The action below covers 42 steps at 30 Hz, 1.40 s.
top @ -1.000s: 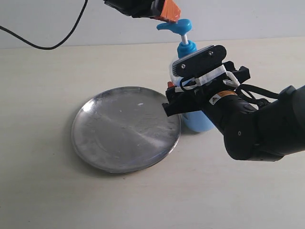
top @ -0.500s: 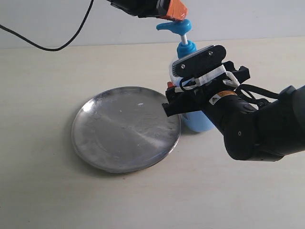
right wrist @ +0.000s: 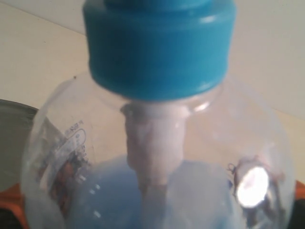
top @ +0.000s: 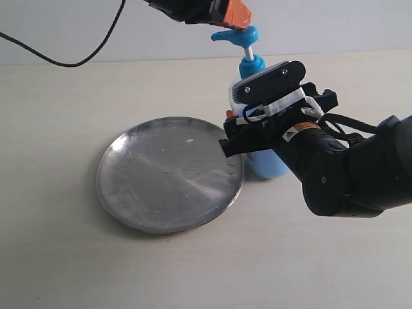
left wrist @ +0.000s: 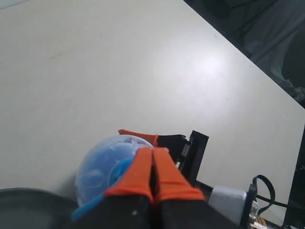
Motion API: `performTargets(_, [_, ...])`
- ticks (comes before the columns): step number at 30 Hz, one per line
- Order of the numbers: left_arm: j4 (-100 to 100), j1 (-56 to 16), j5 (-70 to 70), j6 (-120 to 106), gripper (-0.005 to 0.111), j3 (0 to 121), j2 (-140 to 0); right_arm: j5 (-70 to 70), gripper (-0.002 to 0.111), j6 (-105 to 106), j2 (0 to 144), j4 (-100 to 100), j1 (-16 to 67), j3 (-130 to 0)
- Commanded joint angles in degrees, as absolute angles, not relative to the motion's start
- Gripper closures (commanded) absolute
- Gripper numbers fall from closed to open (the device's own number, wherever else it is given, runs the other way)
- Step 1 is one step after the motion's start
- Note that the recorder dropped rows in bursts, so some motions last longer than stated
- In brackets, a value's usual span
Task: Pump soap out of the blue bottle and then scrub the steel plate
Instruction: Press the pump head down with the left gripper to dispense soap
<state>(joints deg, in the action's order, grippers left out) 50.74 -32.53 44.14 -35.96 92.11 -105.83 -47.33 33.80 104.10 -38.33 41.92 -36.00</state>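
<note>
Left gripper (top: 232, 14) enters from the far edge, its arm cut off by the frame, orange fingers pressed together right at the top of the pump head (top: 235, 33); whether it bears down cannot be told. Right gripper (top: 233, 132) is clamped around the blue bottle (top: 252, 65), hiding most of the body, so only the collar and the base with the soap (top: 267, 165) show. The steel plate (top: 129, 215) lies just left of the bottle on the table (top: 58, 257). A sticker (top: 297, 132) on the right arm is too small to read. From the left wrist, the closed orange tips (left wrist: 152, 167) cover most of the pump, with the bottle's dome (left wrist: 97, 167) beneath. From the right wrist, the bottle (right wrist: 157, 47) fills the frame, an orange pad (right wrist: 8, 202) at its side; its label (right wrist: 66, 160) is too blurred to read.
</note>
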Motion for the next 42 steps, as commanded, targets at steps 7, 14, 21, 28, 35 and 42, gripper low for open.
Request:
performTargets(7, [47.9,-32.8,48.1,-35.6,0.107,91.9,-106.7,-49.3,0.108,34.5,103.9,-36.5,42.0,-36.4])
performTargets(14, [45.7,-32.8,49.6,-33.5,0.107,91.9,-106.7,-49.2,0.108,34.5,103.9,-35.8,42.0,-36.4])
performTargets(21, [45.0,-33.2,49.9,-32.3,0.107,91.9,-106.8,-49.2,0.108,34.5,103.9,-35.8,42.0,-36.4])
performTargets(28, [43.3,-35.1,50.0,-31.0,0.107,91.9,-108.8,-48.4,0.108,34.5,103.9,-35.4,42.0,-36.4])
performTargets(35, [39.0,-35.1,49.0,-28.2,0.107,91.9,-109.0,-48.1,0.108,34.5,103.9,-35.3,42.0,-36.4])
performTargets(42, [38.7,-35.1,49.5,-27.8,0.107,91.9,-110.1,-48.1,0.108,34.5,103.9,-35.0,42.0,-36.4])
